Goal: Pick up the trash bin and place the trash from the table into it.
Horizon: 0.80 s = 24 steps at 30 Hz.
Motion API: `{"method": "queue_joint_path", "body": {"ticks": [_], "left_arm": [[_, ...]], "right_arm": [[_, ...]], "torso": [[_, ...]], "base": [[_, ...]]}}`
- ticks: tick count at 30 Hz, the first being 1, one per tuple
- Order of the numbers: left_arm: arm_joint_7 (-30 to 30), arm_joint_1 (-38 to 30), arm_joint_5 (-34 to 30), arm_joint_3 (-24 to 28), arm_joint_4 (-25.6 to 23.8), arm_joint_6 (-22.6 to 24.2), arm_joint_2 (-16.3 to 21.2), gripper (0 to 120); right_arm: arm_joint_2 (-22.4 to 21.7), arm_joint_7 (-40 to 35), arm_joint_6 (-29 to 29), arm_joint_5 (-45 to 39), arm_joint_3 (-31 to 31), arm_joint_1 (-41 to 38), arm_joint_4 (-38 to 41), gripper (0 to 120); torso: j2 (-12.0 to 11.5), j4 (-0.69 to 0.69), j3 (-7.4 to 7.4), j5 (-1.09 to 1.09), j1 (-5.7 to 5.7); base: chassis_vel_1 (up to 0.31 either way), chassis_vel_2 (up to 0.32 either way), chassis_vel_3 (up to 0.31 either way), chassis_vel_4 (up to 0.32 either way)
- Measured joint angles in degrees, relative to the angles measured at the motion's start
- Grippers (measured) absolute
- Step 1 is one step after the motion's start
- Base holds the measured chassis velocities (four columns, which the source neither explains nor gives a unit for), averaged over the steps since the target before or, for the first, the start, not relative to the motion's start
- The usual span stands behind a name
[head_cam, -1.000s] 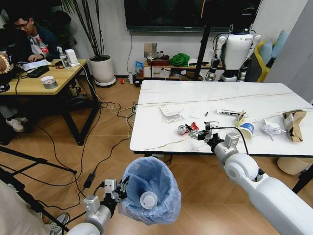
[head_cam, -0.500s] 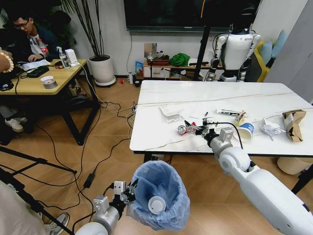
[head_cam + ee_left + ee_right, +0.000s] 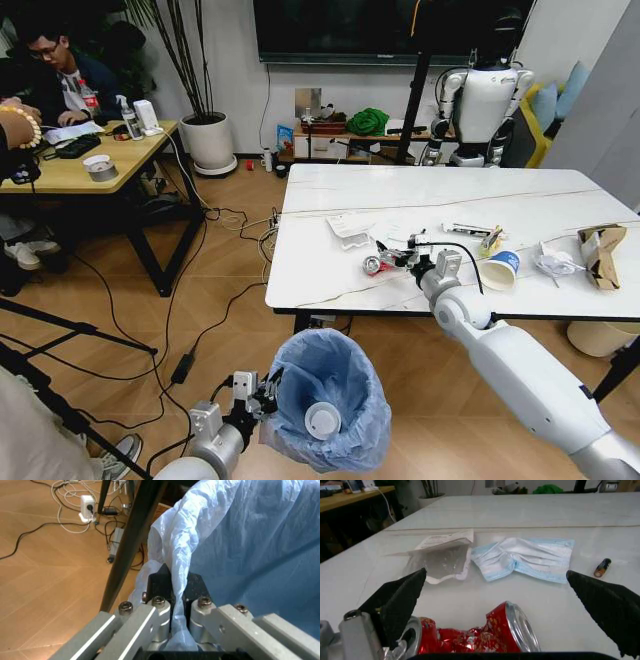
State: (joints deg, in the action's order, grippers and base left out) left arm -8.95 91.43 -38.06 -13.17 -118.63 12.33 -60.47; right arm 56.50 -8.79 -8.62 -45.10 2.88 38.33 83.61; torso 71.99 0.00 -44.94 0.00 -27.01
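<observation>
My right gripper [image 3: 392, 261] is spread wide over the white marble-look table [image 3: 520, 205], fingers [image 3: 400, 600] set either side of a crushed red metal can [image 3: 475, 633], which lies between them but, as far as I can tell, not yet pinched. I judge the wide spread is there to straddle the can before closing. Just beyond my fingertips lie a clear plastic wrapper with a white paper flap [image 3: 437, 553], a crumpled light blue face mask [image 3: 525, 558] and, off to one side, a small dark battery [image 3: 602, 567].

My left gripper [image 3: 172, 592] is clamped on the rim of the small round bin lined with a crinkled light blue plastic bag [image 3: 328, 400], bag film pressed between the pads. It holds the bin low, just short of the table's near edge, mouth up, likely to receive a drop. Inside rests one white paper cup [image 3: 322, 420].
</observation>
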Motion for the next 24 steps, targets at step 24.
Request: {"method": "queue_joint_path", "body": {"ticks": [24], "left_arm": [[0.4,0.9,0.7,-1.4,-0.1,-0.2,-0.4,0]], "right_arm": [[0.2,2.0,1.7,1.7,0.3,1.1,-3.3,75]], "torso": [[0.0,0.00,0.00,0.00,0.00]], "base": [[0.000,0.000,0.000,0.000]]}}
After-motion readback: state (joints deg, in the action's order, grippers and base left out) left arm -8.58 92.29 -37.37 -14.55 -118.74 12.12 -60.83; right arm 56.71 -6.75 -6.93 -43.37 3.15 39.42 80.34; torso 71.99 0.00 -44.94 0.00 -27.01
